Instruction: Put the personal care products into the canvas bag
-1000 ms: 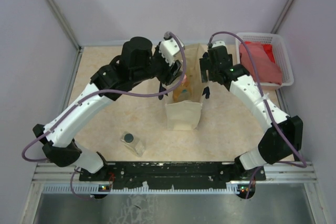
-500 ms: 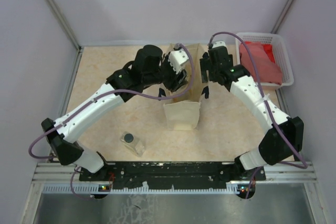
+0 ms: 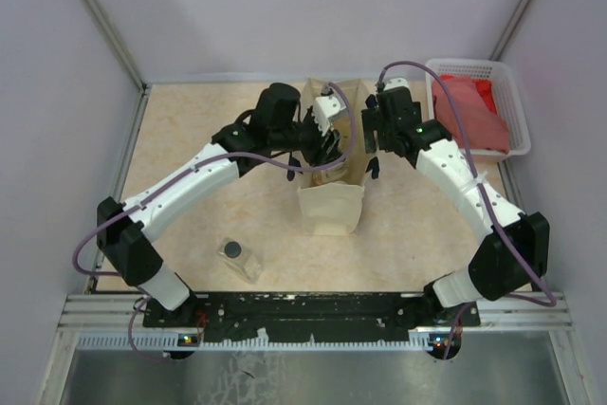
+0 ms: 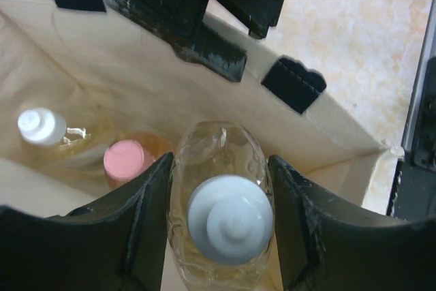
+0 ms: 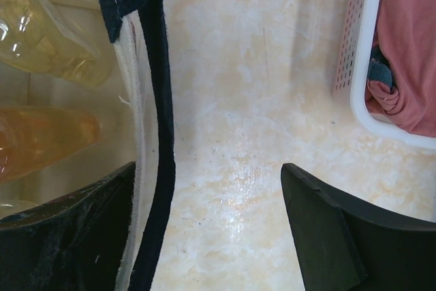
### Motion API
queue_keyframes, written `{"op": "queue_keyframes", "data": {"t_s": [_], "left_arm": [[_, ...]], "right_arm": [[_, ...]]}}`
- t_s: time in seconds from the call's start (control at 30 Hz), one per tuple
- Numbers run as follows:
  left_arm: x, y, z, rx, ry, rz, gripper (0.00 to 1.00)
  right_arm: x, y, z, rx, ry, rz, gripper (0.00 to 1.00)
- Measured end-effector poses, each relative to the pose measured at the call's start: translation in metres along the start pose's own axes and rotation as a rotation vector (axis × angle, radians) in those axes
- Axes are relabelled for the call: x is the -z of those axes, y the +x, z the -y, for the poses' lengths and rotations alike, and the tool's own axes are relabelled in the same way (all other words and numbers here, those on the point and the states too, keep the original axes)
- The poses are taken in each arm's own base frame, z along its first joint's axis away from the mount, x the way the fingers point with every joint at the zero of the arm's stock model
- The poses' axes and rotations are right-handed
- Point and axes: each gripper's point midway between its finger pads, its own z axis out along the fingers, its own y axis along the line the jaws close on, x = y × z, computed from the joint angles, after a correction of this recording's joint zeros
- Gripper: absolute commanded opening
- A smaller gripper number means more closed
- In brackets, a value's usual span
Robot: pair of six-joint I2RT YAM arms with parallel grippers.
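One white-capped bottle (image 4: 229,217), pinched in the left gripper's (image 4: 219,195) jaws, is hanging in the canvas bag's (image 3: 331,208) mouth over two bottles (image 4: 125,160) lying inside, likely risking striking them, while the right gripper's (image 5: 208,189) spread jaws are straddling the bag's rim.

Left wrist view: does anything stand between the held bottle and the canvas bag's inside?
Nothing visible does. The bottle hangs over the canvas bag's open mouth; the white-capped bottle and pink-capped bottle inside sit aside.

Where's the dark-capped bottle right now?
In the top view, the dark-capped bottle lies on the table near its front edge, left of the canvas bag and apart from it.
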Motion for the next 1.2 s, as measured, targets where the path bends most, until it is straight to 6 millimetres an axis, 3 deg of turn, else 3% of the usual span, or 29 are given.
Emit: {"op": "queue_keyframes", "data": {"t_s": [0.07,0.43,0.77,1.0,1.2], "left_arm": [[-0.007,0.007,0.001,0.006,0.025,-0.002,0.00],[-0.021,0.002,0.010,-0.022,0.109,0.102,0.00],[-0.020,0.001,0.007,-0.025,0.103,0.099,0.00],[-0.010,0.008,-0.012,-0.006,0.062,0.057,0.00],[0.006,0.036,-0.053,0.063,-0.017,-0.023,0.00]], "right_arm": [[0.000,0.000,0.000,0.000,0.000,0.000,0.84],[-0.001,0.001,0.000,0.000,0.000,0.001,0.84],[-0.001,0.001,0.000,-0.001,0.000,0.001,0.84],[-0.001,0.001,0.000,0.000,0.000,0.001,0.84],[-0.001,0.001,0.000,-0.001,0.000,0.001,0.84]]}}
